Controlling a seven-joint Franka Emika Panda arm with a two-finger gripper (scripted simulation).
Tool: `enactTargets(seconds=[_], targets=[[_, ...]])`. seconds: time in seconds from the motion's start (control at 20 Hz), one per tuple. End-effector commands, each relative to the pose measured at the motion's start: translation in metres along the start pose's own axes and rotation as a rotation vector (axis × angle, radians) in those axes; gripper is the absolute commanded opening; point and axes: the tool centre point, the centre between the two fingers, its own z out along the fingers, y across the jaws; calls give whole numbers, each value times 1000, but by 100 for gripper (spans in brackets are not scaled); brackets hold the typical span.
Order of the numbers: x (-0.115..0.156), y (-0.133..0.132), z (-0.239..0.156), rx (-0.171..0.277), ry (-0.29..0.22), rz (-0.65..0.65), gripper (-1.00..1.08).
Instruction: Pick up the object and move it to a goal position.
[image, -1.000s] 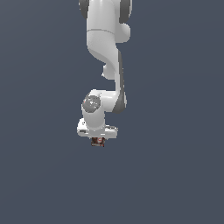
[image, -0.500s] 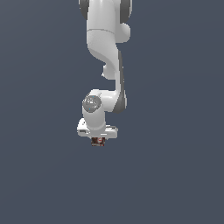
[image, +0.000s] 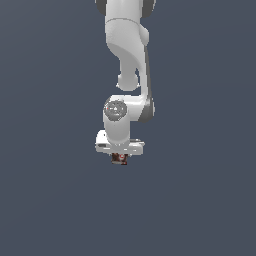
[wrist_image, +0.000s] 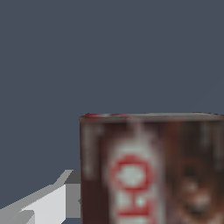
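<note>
While the arm hangs down from the top of the exterior view, the gripper sits under the white hand body with the object poking out just below it

Object position: between the jaws, directly under the hand, in the middle of the exterior view and a bit below centre. Only a small patch of it shows there, dark brown with a red speck; rest is hidden by the hand. Nothing visible underneath it, just flat blue-grey backdrop, so can't tell whether it rests on anything

Wrist view has the object very close and blurry. Box shape, straight top edge, straight vertical side edge. Face is dark brown, with a whitish panel carrying red marks: a ring shape with a bar shape under it, not readable. Darker brown blotchy area on the far side of the face. Thin grey band along the top edge, small red smear at one corner

One finger shows in the wrist view as a pale grey-white block touching the box's side edge. Other finger is out of frame

Gripper state: looks clamped on the object, box seated between the jaws and narrower than the hand
</note>
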Motion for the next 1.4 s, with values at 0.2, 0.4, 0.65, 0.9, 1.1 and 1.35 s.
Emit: enactTargets(seconds=[0.2,0.4,0.65,0.9,1.1,1.35], targets=[[0,-54,-54,0,1,-1,-100],[0,-91,-91,-1,1,-1,-100],[1,-135,-136,-1,1,-1,-100],[2,-179,-180,-1,1,-1,-100],[4,-212,-214,-1,1,0,-100],[6,-243,-245,-1,1,0,-100]])
